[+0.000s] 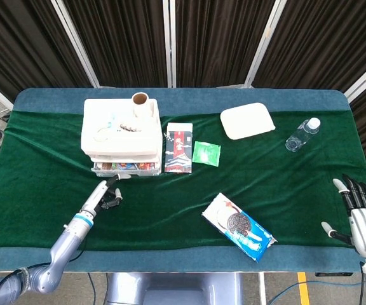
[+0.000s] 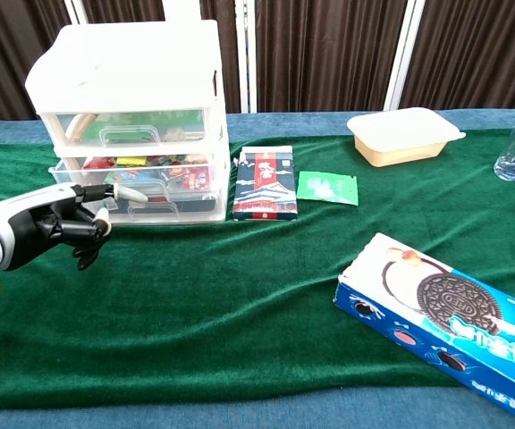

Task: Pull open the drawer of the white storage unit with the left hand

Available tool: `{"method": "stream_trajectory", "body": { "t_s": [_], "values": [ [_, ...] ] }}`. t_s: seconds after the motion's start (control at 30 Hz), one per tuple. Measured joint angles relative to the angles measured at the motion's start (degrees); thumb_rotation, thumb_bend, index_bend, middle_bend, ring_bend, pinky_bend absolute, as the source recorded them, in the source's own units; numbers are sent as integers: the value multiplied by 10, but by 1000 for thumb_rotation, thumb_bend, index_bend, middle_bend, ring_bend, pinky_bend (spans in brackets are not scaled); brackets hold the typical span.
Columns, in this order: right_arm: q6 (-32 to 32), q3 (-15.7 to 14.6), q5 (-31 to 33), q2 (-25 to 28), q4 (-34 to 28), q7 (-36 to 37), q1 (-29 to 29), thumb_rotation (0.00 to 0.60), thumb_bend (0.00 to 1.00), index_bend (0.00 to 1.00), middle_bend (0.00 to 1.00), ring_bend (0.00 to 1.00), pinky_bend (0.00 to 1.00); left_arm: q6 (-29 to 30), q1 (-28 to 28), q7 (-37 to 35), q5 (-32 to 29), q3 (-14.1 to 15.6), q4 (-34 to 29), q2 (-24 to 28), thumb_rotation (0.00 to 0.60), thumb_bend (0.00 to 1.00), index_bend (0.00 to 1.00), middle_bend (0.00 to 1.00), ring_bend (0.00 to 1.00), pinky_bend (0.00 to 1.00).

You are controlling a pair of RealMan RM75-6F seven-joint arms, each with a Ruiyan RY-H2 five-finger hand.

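Right hand (image 1: 363,216) lay at the table's near right corner, fingers apart, holding nothing. Left hand (image 2: 47,225) sat just in front of the storage unit (image 2: 129,121), fingers curled; grip on the handle unclear. Middle drawer (image 2: 132,175) stood part open. Beyond: a cookie box (image 2: 443,322), a lidded tub (image 2: 404,134).

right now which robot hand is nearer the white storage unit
Left. The left robot hand is just in front of the white storage unit; the right robot hand sits far off at the table's opposite end.
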Motion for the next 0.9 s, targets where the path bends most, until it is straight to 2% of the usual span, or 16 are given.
{"method": "stream_trajectory", "body": {
  "t_s": [0.17,0.27,0.47,0.67,0.77,0.9],
  "values": [
    [0,1,1,1,0,3,0,600,78,73,0,0,47,26,14,8,41,25,0,3,600,869,70,948,819,718],
    [0,1,1,1,1,3,0,600,78,73,0,0,47,62,26,43,60,39,0,2,600,868,74,948,819,719],
    [-6,-3,-1,0,-1,-4,1,600,78,73,0,0,47,148,53,187,87,60,-25,-1,600,867,130,948,819,721],
    [-8,-6,-4,0,-3,-8,2,600,79,69,0,0,47,236,79,366,113,72,-116,7,600,867,129,948,819,741],
    [-9,-6,-4,1,-4,-8,2,600,79,69,0,0,47,268,85,420,115,67,-160,10,600,867,130,948,819,741],
    [-9,-6,-3,1,-4,-7,2,600,79,69,0,0,47,275,83,478,93,47,-177,12,600,868,140,948,819,744]
  ]
}}
